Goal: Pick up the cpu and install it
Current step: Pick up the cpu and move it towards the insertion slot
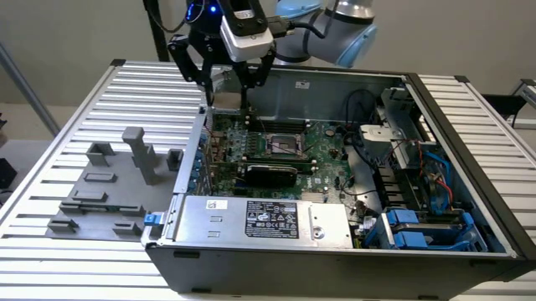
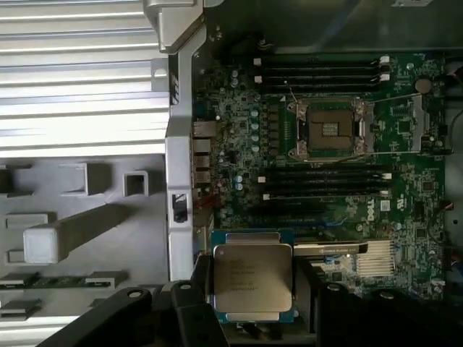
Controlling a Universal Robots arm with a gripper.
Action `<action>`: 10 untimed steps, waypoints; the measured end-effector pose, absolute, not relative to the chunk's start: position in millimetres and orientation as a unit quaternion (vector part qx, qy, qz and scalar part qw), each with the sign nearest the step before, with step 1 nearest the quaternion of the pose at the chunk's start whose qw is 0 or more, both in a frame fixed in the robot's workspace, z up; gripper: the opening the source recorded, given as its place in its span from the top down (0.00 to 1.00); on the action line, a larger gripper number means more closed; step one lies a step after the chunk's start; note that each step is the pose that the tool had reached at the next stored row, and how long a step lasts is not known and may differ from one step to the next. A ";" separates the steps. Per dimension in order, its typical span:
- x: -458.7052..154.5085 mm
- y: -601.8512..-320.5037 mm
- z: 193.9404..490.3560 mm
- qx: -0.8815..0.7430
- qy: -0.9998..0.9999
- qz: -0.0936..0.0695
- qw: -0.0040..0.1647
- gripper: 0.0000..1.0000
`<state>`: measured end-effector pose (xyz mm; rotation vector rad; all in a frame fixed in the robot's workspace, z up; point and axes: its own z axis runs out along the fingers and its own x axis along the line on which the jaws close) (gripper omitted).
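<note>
Nearest sits a labelled power supply [image 1: 263, 219] in the open computer case [image 1: 335, 269], which rests on a ribbed surface [image 1: 50, 144] with grey fixture blocks [image 1: 138, 150] at the exterior view's left. Above the case's far corner, toward the exterior view's left, the end effector [image 2: 253, 289] hangs with its black fingers [image 2: 199, 282] clamped on opposite edges of the cpu [image 2: 252, 278], silver top facing the wrist camera. That chip appears to be clear of the green motherboard [image 1: 251, 135], apart from the dark metal-framed socket [image 1: 285, 145] nearer the board's middle.
</note>
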<state>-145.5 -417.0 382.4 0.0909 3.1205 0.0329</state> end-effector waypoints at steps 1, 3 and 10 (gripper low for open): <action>-140.9 -416.1 382.2 0.029 0.999 0.011 0.010 0.45; -131.9 -414.0 381.5 0.029 0.999 0.011 0.010 0.45; -101.3 -400.7 373.5 0.029 0.999 0.011 0.010 0.45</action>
